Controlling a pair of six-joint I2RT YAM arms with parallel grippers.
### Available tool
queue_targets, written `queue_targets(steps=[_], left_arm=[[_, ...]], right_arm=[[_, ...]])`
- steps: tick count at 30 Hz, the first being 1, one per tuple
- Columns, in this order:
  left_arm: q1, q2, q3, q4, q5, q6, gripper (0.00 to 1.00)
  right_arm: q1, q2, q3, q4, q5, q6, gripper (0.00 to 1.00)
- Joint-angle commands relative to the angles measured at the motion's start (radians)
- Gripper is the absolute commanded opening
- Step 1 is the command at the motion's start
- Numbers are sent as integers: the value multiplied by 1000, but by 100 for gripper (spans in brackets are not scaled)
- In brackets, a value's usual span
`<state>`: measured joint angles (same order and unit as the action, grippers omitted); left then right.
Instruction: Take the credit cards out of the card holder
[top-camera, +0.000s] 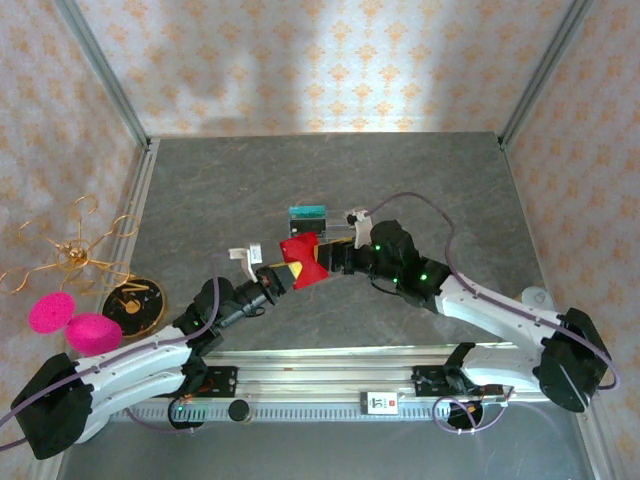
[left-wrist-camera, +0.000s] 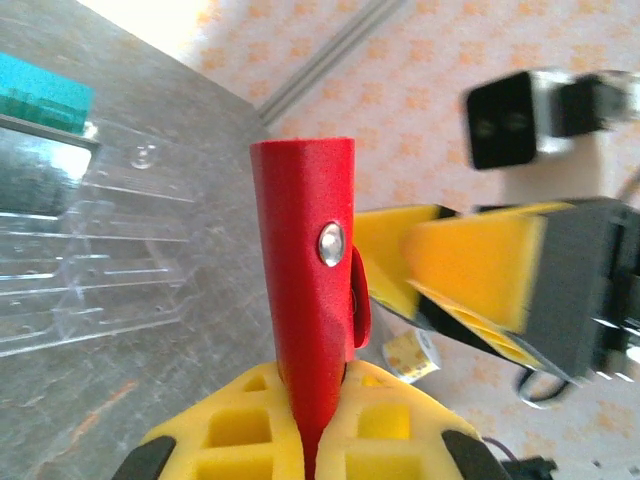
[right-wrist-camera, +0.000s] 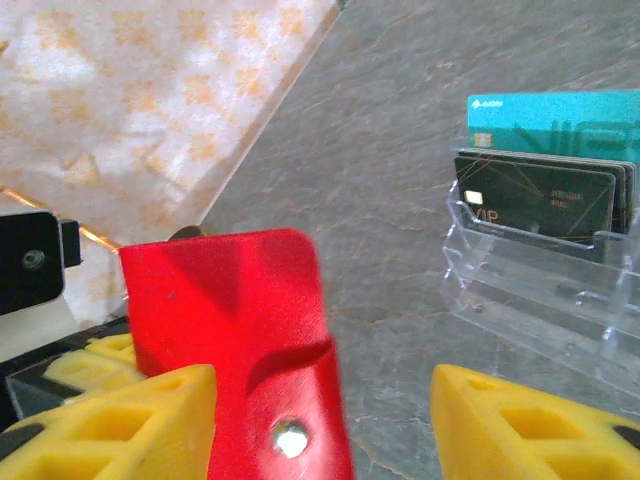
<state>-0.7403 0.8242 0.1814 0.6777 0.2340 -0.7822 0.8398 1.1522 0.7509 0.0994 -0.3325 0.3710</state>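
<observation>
Two grippers on one red card holder (left-wrist-camera: 305, 290) right now. My left gripper (left-wrist-camera: 310, 430) is clamped tight on one edge of it, so it sticks up folded between the yellow pads, snap stud showing. My right gripper (right-wrist-camera: 320, 410) has its fingers spread apart, the holder right up by one of them. It's all mid-table, near the clear tray (right-wrist-camera: 540, 290) where a teal card (right-wrist-camera: 550, 120) and a black card (right-wrist-camera: 535, 200) stand.
</observation>
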Motion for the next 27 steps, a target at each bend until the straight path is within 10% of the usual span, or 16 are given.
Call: queue_targets(steps=[1, 15, 27], left_arm=[[-13, -20, 48, -69, -84, -17, 0], [-23, -65, 80, -129, -114, 0, 0], [-23, -81, 81, -132, -93, 0, 0]], right_arm=[[76, 12, 89, -117, 273, -14, 58], [156, 200, 157, -230, 416, -37, 52], [156, 218, 153, -217, 426, -40, 0]])
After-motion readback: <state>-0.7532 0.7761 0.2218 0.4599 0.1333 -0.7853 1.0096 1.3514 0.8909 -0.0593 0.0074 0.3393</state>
